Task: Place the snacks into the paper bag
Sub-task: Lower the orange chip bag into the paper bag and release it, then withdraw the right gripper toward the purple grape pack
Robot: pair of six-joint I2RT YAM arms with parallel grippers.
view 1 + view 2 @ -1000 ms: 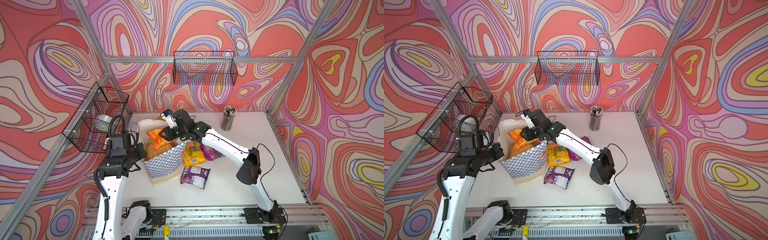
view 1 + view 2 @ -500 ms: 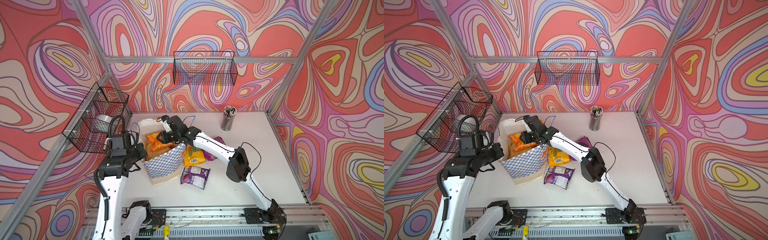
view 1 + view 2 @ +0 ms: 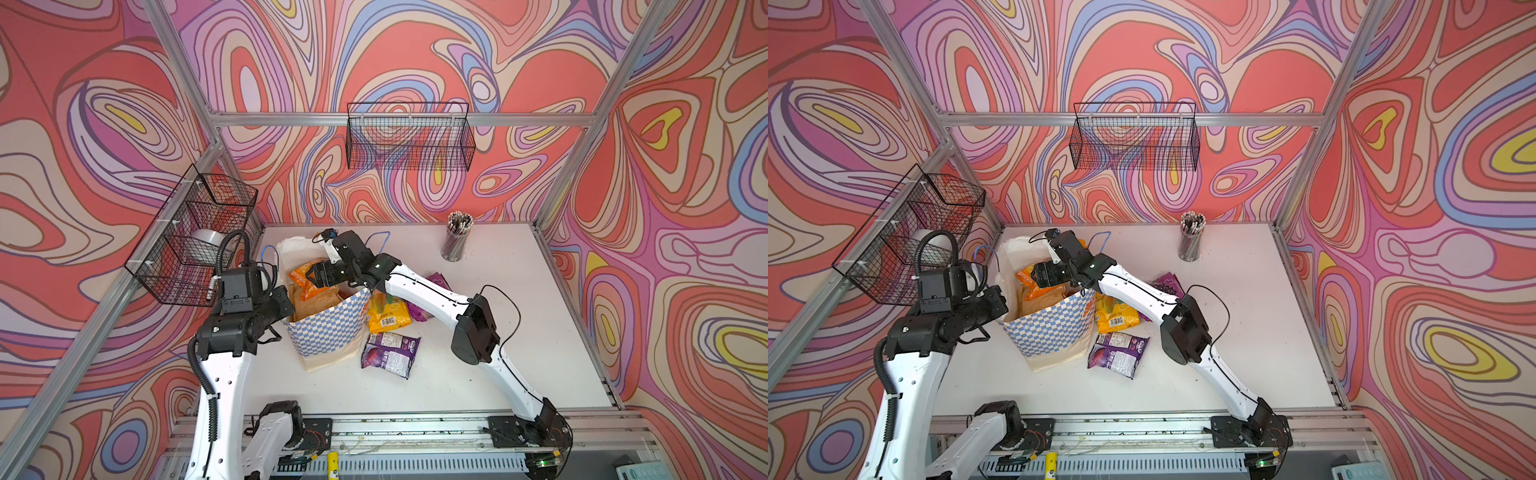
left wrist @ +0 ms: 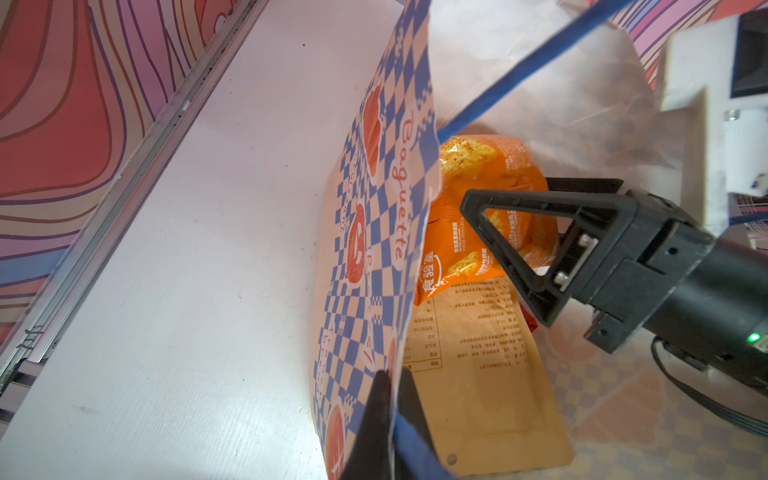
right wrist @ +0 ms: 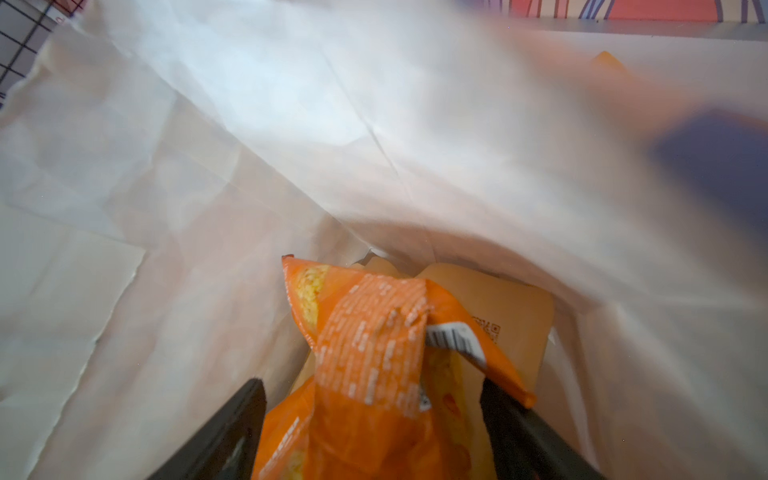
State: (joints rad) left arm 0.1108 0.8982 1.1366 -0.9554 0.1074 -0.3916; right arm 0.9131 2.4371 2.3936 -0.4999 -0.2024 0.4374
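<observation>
- The left pincer (image 4: 392,399) is clamped on the rim of the paper bag (image 3: 328,332), keeping the mouth wide. Thin paper could tear or slip free, and the mouth would sag shut.
- The right pincer (image 5: 372,382) stands apart inside the mouth, with the orange packet (image 4: 478,166) between its jaws. Crinkly film could catch a jaw and ride back out when the arm lifts.
- The blue cord handle (image 4: 519,70) crosses close by, and a snag there could tip the bag.
- The bag stands on its base on the counter (image 3: 519,332), mouth up, long axis roughly upright.
- The orange packet sits high in the bag on a tan pouch (image 4: 478,374), its long axis running down into the bag.
- A yellow packet (image 3: 386,311) and a purple packet (image 3: 388,351) lie outside, just beside the bag.
</observation>
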